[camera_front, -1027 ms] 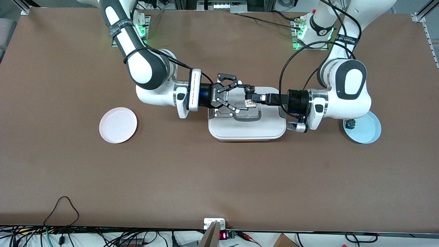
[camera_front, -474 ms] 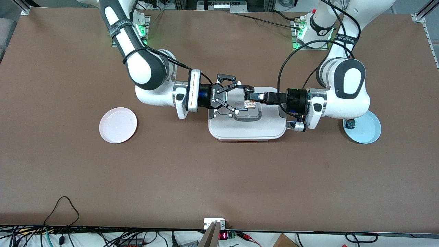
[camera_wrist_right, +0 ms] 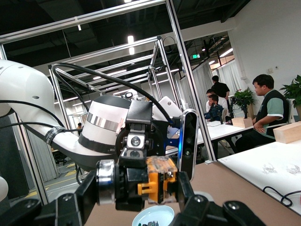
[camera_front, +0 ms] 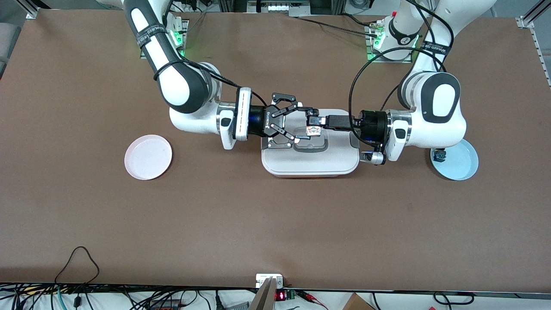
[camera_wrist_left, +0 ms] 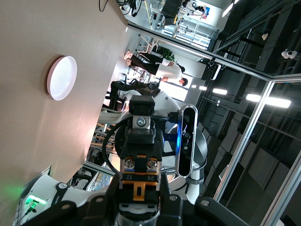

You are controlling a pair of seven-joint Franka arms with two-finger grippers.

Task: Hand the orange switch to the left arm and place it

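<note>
Above the box [camera_front: 310, 161], the orange switch [camera_front: 313, 131] hangs in the air over the lid's handle recess, gripped from both ends. The right gripper [camera_front: 306, 124], reaching in from the pink plate's [camera_front: 148, 156] end of the table, is clamped on it, and the left gripper [camera_front: 320, 122], coming from the blue plate's [camera_front: 462, 165] end, has its fingers pressed onto it too. A second small switch [camera_front: 439, 155] lies on the blue plate.

Ceiling strip lights [camera_wrist_right: 130, 38] glow over aluminium framing [camera_wrist_right: 181, 61]; seated people [camera_wrist_right: 263, 110] work at white desks [camera_wrist_right: 225, 129].
</note>
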